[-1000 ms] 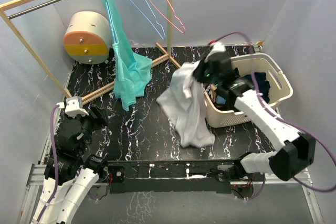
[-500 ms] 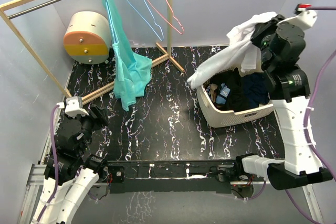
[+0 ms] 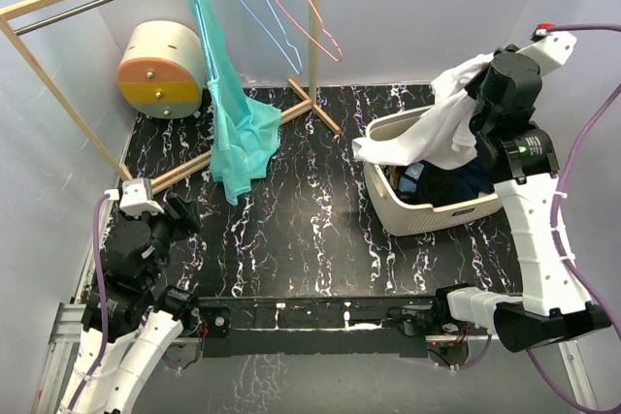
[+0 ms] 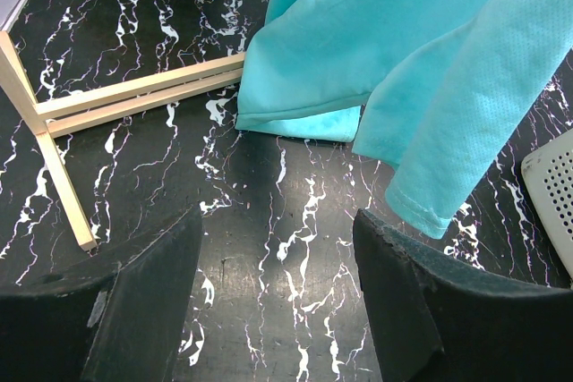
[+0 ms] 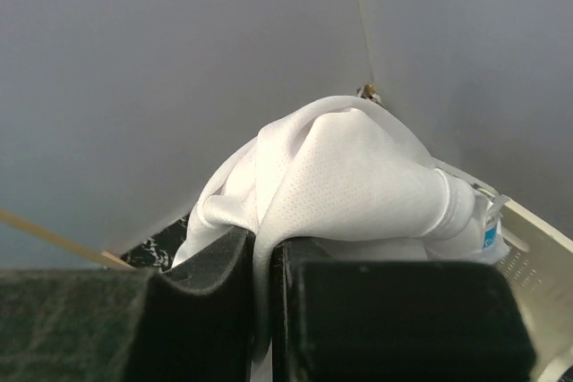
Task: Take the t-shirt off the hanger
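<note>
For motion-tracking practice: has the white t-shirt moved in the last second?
Yes. The white t-shirt, in the right gripper, moved right, from beside the basket to over it.

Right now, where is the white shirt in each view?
Top: white shirt at upper right, hanging from the right gripper over the basket.
Left wrist: not in it.
Right wrist: centre, pinched in the right gripper.
Shared landmark: basket, at right in top, right edge in left wrist, lower right in right wrist.
</note>
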Robot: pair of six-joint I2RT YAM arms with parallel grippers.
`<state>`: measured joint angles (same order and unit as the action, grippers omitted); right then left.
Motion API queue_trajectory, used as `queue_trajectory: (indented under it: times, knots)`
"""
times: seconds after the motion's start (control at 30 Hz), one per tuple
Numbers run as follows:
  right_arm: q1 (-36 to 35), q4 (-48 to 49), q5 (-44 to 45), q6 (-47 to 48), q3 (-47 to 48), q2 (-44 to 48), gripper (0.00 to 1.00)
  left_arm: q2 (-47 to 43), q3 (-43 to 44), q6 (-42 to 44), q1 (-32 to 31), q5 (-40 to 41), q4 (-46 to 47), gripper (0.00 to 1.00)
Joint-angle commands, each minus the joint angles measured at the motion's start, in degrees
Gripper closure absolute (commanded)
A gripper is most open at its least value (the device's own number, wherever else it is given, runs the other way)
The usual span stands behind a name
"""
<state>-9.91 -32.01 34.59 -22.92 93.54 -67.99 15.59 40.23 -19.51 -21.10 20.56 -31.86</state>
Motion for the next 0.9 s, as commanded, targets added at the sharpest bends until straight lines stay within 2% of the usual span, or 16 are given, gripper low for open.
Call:
queue_trajectory:
  times: [0.0,0.2,0.3,0.37,0.53,0.7,0.77,0.87]
  knots:
    - [0.9,1.7,2.1,-0.5,-3.8,0.5,0.92,0.0,-0.3,0.3,0.3,0.0,0.0,0.34]
    - [1.1,2.3,-7.8,-5.8,-25.1,2.0,0.92,-0.1,-0.3,0.3,0.3,0.1,0.0,0.33]
    - [1.1,6.3,-14.7,-7.6,-37.1,-0.5,0.92,0.3,-0.4,0.3,0.3,-0.3,0.2,0.33]
    - [1.1,9.4,-18.2,-7.9,-41.1,-5.0,0.92,0.6,-0.4,0.4,0.3,-0.5,0.1,0.33]
    - [1.4,9.0,-20.7,-7.9,-41.4,-16.1,0.92,0.5,-0.5,0.3,0.3,-0.3,0.1,0.33]
    - [1.4,9.4,-21.0,-8.1,-41.6,-18.4,0.91,0.1,-0.5,0.2,0.3,0.2,0.0,0.33]
    - [1.5,8.6,-20.7,-7.9,-40.7,-17.4,0.84,0.2,-0.5,0.2,0.3,0.1,0.1,0.33]
    - [1.5,4.3,-20.0,-7.6,-37.0,-14.1,0.64,0.5,-0.5,0.3,0.3,-0.1,0.1,0.32]
